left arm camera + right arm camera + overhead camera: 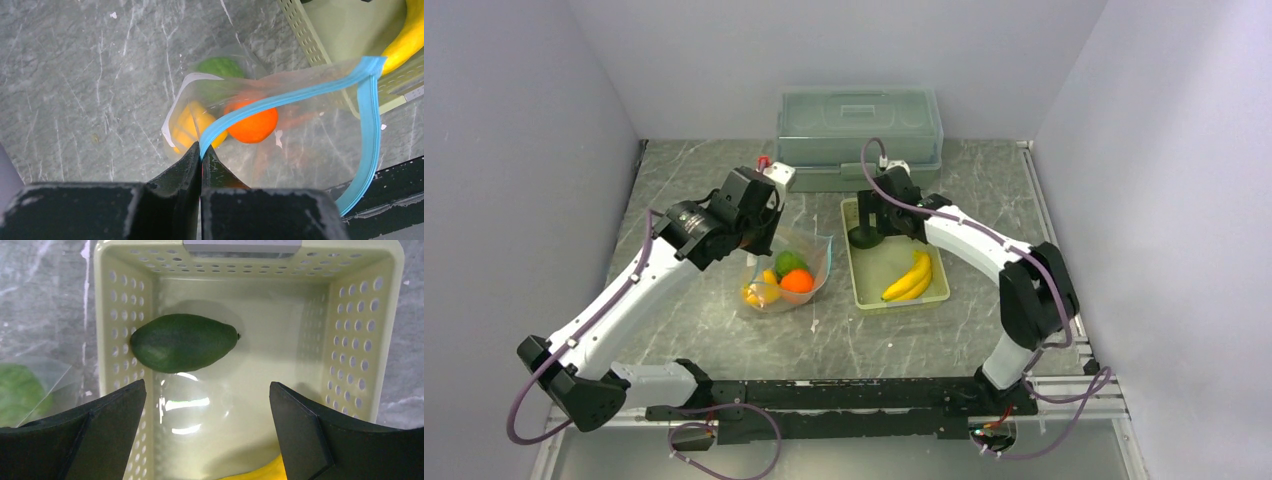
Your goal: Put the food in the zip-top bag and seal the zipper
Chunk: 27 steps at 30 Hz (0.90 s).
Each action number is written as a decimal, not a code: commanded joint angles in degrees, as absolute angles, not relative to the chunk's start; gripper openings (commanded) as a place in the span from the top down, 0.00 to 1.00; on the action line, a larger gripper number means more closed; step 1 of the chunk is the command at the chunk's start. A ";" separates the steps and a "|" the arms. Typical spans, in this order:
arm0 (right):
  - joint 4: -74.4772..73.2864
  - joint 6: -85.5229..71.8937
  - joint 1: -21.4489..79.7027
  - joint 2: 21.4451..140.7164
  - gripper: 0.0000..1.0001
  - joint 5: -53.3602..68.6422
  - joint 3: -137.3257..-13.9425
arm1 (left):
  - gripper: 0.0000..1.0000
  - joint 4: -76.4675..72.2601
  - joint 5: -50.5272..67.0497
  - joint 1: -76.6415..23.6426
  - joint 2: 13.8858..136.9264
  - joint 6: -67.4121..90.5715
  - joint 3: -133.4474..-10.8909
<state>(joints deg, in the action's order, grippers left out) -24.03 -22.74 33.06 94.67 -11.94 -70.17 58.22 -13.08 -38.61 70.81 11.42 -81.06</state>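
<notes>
Avocado [183, 342] just beyond the right hand [207, 385]

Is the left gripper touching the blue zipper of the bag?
Touching. In the left wrist view, the left gripper is shut on the zipper, whose strip ends between its jaws.

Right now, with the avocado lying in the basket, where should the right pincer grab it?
Across its fat middle, from straight above. The avocado lies on its side, blunt end near the basket wall, so there is probably no finger room endwise. The open right pincer likely needs a wrist turn to span the short axis.
</notes>
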 commanded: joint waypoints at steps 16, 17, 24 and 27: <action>-23.05 -11.85 31.11 103.92 0.03 0.86 -78.67 | 0.91 55.12 -13.75 -38.85 71.08 10.31 -78.44; -22.99 -12.84 31.11 104.38 0.03 1.15 -79.08 | 0.91 55.11 -13.61 -38.81 71.21 10.29 -78.52; -24.86 -16.74 31.09 108.30 0.04 -4.22 -82.42 | 0.91 55.18 -13.26 -38.85 71.72 10.37 -79.02; -25.57 -16.75 31.11 108.92 0.05 -6.34 -82.53 | 0.91 55.27 -13.18 -38.83 71.81 10.50 -79.02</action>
<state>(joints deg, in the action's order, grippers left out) -24.45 -15.07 31.31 108.51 -2.72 -80.34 56.77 -13.34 -38.61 71.77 11.22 -78.72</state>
